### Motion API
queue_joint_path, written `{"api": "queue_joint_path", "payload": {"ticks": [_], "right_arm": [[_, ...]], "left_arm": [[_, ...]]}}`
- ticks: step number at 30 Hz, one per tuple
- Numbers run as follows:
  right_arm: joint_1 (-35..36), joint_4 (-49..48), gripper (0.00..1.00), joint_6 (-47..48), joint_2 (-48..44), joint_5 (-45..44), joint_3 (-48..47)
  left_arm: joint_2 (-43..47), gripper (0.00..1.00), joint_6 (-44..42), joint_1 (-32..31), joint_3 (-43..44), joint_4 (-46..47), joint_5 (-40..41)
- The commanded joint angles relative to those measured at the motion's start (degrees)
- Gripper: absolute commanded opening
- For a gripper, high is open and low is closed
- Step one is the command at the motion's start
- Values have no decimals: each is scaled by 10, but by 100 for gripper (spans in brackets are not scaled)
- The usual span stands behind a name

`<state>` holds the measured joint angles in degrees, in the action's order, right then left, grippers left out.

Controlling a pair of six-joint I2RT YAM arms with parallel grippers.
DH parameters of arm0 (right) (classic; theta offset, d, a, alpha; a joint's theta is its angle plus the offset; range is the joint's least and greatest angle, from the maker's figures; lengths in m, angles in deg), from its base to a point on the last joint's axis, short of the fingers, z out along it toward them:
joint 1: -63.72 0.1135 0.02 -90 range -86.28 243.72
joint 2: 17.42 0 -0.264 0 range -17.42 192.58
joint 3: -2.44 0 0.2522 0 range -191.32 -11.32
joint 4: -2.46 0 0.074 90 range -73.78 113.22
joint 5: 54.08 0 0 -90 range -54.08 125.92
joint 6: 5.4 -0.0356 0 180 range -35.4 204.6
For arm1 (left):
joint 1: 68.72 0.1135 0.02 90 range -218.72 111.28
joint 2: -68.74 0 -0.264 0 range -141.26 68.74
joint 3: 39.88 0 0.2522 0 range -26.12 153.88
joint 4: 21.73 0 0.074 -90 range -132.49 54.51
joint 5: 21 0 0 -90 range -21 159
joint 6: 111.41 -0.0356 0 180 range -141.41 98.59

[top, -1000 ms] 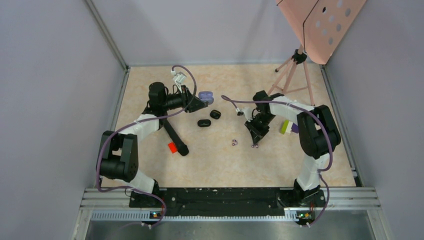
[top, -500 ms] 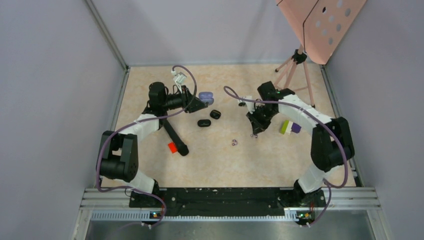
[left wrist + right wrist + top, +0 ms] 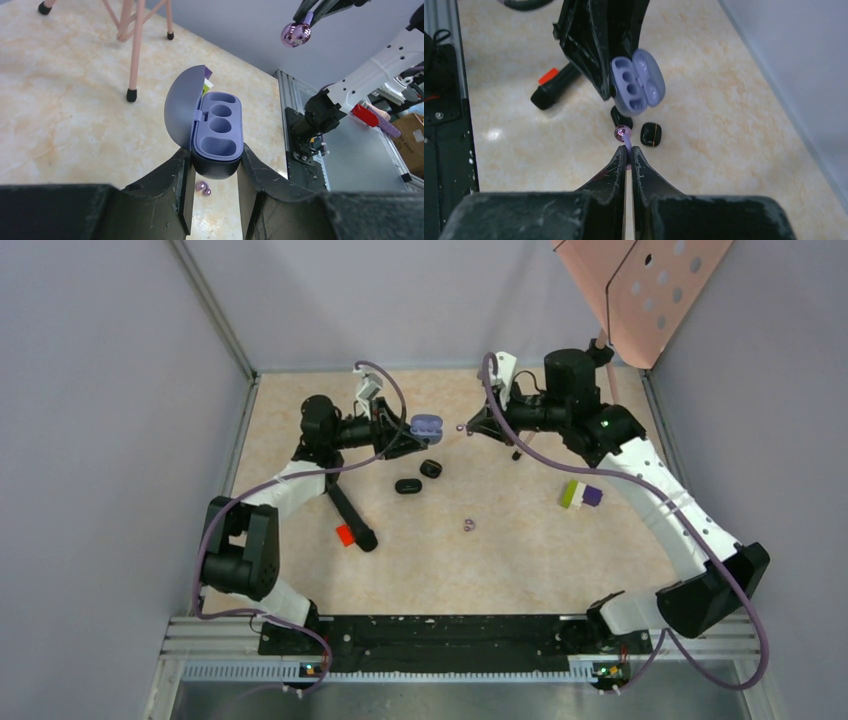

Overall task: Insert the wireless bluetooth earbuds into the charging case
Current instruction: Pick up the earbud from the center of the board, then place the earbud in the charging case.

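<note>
The left gripper has its fingers closed just enough to clamp the lower end of the lilac charging case from both sides, holding it off the table. The case's lid is swung open to one side, and the hollows in its tray are bare.

The right gripper has its fingers pressed almost together, with only a thin slit between them. They pinch the stalk of a shiny purple earbud, whose round head juts out just past the tips. That earbud hangs in the air near the open case, facing it but not touching it.

A second earbud lies on the table well apart from both grippers. From the left wrist it shows in the gap between the fingers, under the case. Two small black cases rest on the table below and between the two sets of fingertips, near each other.
</note>
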<state>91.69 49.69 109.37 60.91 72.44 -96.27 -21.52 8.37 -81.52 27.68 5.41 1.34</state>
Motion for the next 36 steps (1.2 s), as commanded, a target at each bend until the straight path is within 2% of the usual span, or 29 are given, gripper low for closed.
{"api": "queue_joint_path", "payload": {"ticks": [1, 13, 36], "right_arm": [[27, -104, 0, -74, 21, 7, -26], [62, -129, 0, -90, 54, 5, -36], [64, -114, 0, -89, 56, -3, -4]], "left_arm": [[18, 0, 18, -17, 26, 73, -26], [38, 0, 1, -22, 30, 85, -50], [40, 0, 14, -23, 26, 110, -43]]}}
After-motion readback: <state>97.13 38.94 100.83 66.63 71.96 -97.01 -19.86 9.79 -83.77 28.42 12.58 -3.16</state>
